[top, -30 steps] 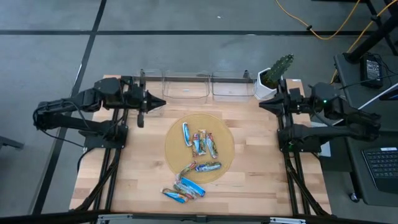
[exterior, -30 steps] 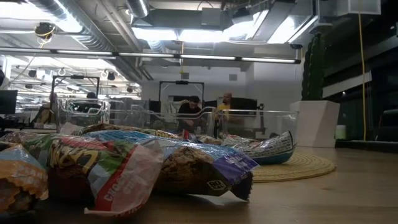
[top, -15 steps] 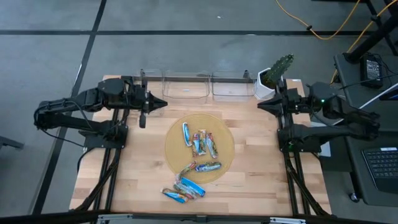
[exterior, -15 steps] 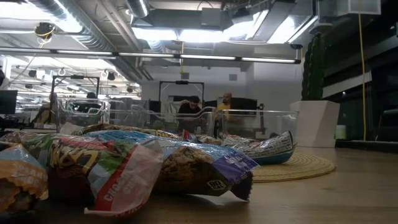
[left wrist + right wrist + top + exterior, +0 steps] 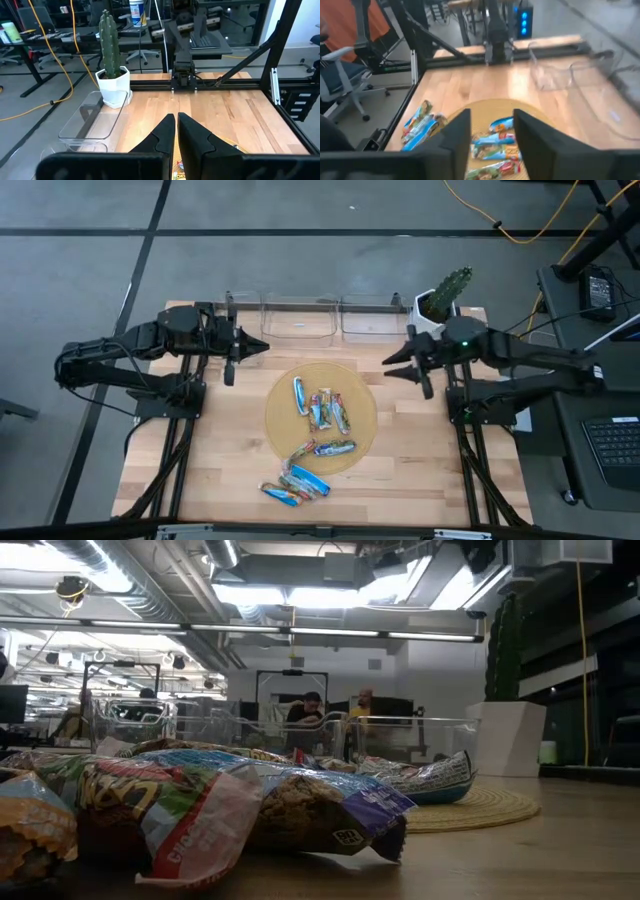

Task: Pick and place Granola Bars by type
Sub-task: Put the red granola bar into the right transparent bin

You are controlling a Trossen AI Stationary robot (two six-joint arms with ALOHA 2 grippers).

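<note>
Wood table (image 5: 410,450), clear bins (image 5: 330,320) at far edge. Granola Bars (image 5: 318,412) on round tan mat (image 5: 362,395), more near edge (image 5: 295,485). My right gripper (image 5: 387,364) spread apart, just right of mat; left gripper (image 5: 262,345) pinched together, far-left.
</note>
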